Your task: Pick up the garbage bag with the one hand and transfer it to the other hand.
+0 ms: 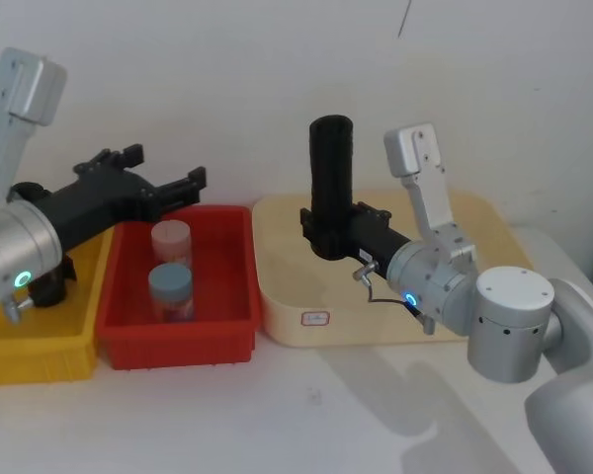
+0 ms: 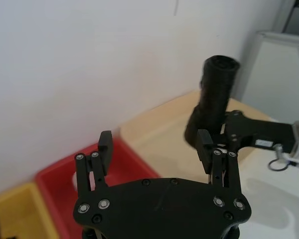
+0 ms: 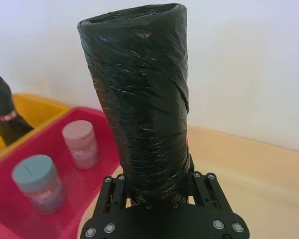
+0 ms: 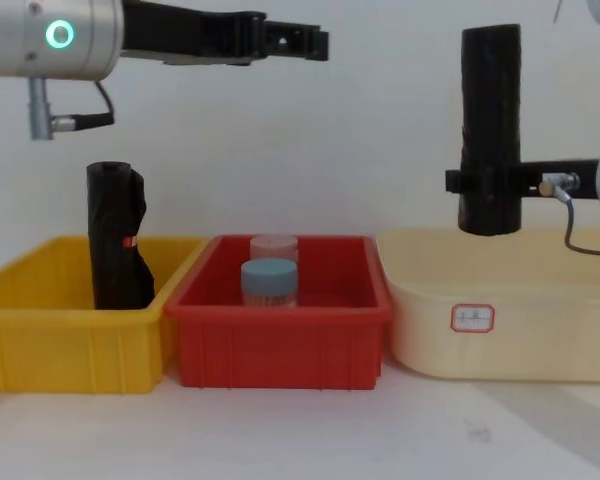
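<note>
The garbage bag (image 1: 330,178) (image 4: 491,120) (image 3: 139,99) is a wrinkled black roll held upright in the air above the beige tray (image 1: 287,296). My right gripper (image 1: 321,232) (image 4: 485,182) (image 3: 157,181), on the arm with the blue ring, is shut on the roll's lower part. My left gripper (image 1: 168,170) (image 4: 300,40) (image 2: 155,144), on the arm with the green ring, hovers open and empty high over the red bin (image 1: 232,326). It points toward the garbage bag (image 2: 214,94), with a gap between them.
The red bin (image 4: 280,340) holds two small jars, one with a pink lid (image 1: 171,237) and one with a blue lid (image 1: 170,281). A yellow bin (image 4: 40,340) at the left holds a black roll with a red mark (image 4: 115,240). A white wall stands close behind.
</note>
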Robot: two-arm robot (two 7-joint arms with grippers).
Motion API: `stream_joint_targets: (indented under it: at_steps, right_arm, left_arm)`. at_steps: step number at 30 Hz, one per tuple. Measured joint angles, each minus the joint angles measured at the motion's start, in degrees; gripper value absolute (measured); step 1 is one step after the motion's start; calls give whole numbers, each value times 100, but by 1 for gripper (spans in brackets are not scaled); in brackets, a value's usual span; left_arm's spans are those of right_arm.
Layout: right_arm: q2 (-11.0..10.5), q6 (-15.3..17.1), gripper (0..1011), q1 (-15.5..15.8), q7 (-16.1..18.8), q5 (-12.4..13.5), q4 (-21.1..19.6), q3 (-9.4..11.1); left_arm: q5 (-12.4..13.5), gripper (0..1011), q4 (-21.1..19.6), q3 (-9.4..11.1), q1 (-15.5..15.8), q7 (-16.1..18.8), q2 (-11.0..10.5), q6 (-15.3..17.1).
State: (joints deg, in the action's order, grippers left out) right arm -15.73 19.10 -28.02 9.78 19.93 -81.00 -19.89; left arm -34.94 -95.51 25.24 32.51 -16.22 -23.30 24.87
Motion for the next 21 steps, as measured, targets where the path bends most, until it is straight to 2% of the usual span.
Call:
stream_joint_targets:
  at_steps: [11,21]
  right_arm:
    - [-56,-19,572,-56,-56,-223,110,-59]
    - [-75,-26,873,-79,-76,-309,157,-84]
  left_arm:
    - [332,1001,-96,-96,-208,558,-108,-18]
    - [724,1001,-89,-148,-352,1188,-80,-16]
